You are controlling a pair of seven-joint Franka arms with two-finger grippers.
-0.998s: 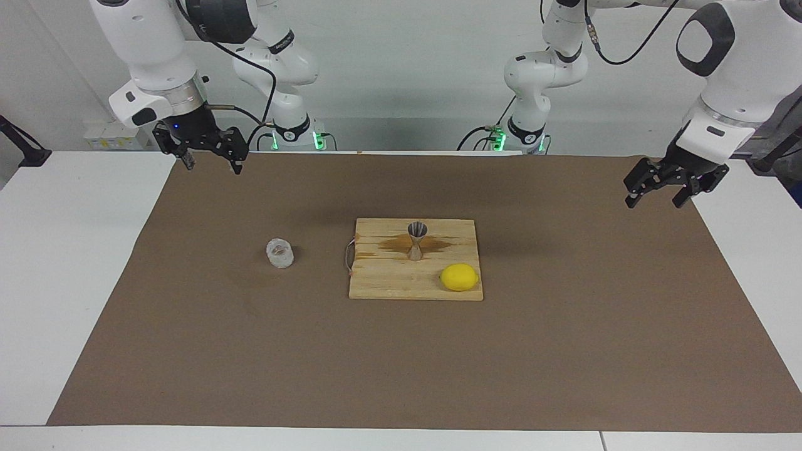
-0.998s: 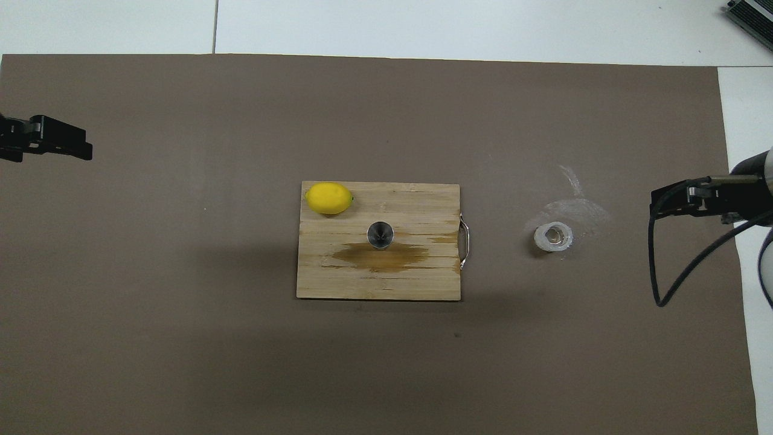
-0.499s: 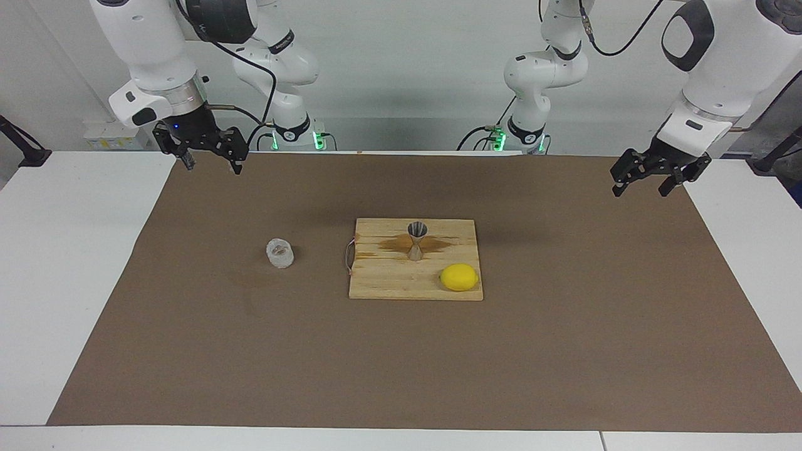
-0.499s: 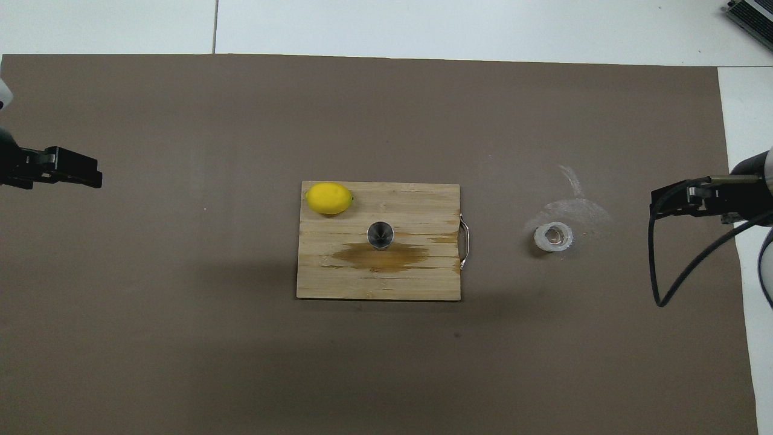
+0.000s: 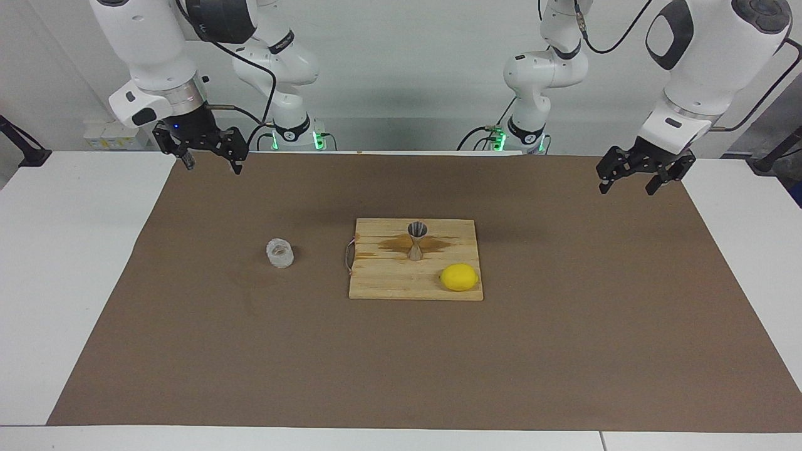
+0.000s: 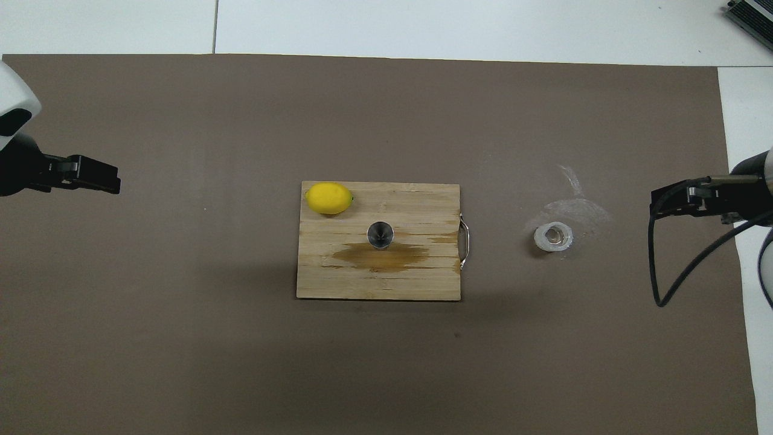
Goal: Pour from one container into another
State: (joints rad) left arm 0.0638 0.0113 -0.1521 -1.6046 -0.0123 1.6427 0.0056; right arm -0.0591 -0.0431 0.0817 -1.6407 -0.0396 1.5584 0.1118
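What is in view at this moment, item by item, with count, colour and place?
glass cup: 1, clear, on the brown mat toward the right arm's end, upright.
jigger: 1, silver-grey, upright on the cutting board.
cutting board: 1, light wood with a darker stain, mid-mat.
lemon: 1, yellow, on the board, farther from the robots than the jigger.
mat: 1, brown, over the white table.
right gripper: 1, black, open, over the mat's edge.
left gripper: 1, black, open, over the mat's other end.
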